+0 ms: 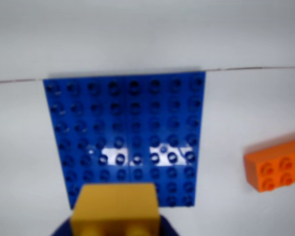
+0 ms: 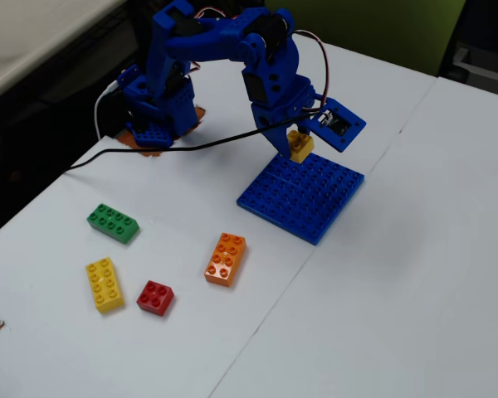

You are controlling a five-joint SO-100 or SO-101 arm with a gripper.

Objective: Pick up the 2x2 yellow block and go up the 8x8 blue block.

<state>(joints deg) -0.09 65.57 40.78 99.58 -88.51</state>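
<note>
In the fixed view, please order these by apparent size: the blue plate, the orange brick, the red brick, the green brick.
1. blue plate, clearly the largest.
2. orange brick and green brick, which look about equal, so I leave them unranked.
3. red brick, the smallest.

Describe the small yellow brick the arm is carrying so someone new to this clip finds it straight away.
In the fixed view, find the large flat blue studded plate right of centre on the white table. Above its far edge, the blue arm's claw grips the small yellow brick. Unlike the longer yellow brick lying near the red one, it is short, square and off the table.
</note>
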